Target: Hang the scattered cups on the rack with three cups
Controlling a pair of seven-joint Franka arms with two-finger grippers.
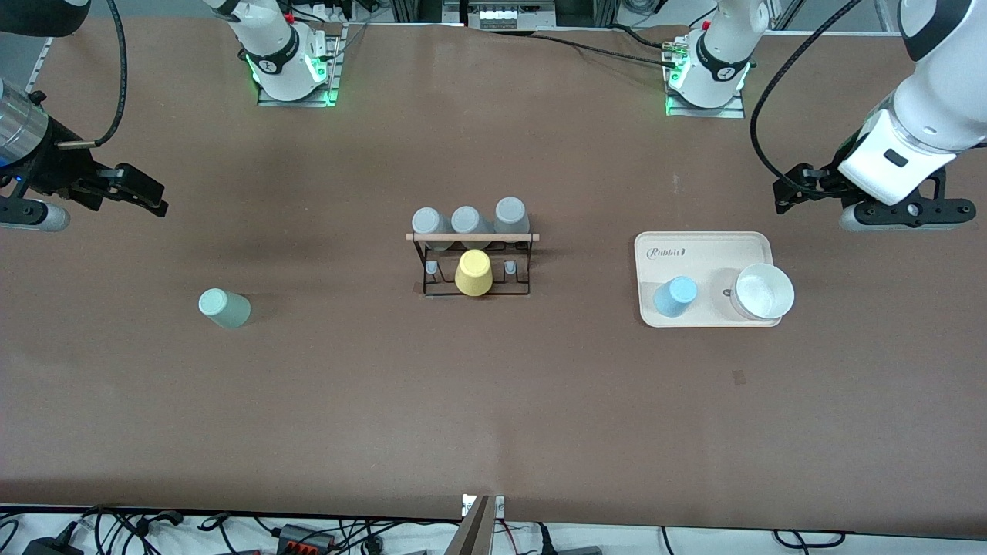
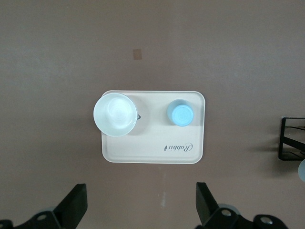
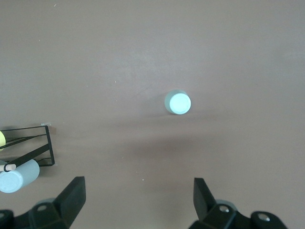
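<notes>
The pale mint-green cup (image 1: 224, 307) stands upside down on the bare table toward the right arm's end; it also shows in the right wrist view (image 3: 178, 102). The light blue cup (image 1: 675, 297) stands upside down on the cream tray (image 1: 709, 245) and shows in the left wrist view (image 2: 180, 113). The black wire rack (image 1: 474, 262) with its wooden rod (image 1: 472, 237) stands mid-table, with three grey cups (image 1: 466, 222) hung along its farther row. My left gripper (image 1: 794, 189) is open and empty, up over the table beside the tray. My right gripper (image 1: 143, 191) is open and empty over the right arm's end.
A yellow cup (image 1: 473, 273) hangs on the rack's nearer row between two bare grey-tipped pegs. A white bowl (image 1: 763, 291) sits on the tray beside the blue cup. A small tape mark (image 1: 739, 376) lies nearer the front camera than the tray.
</notes>
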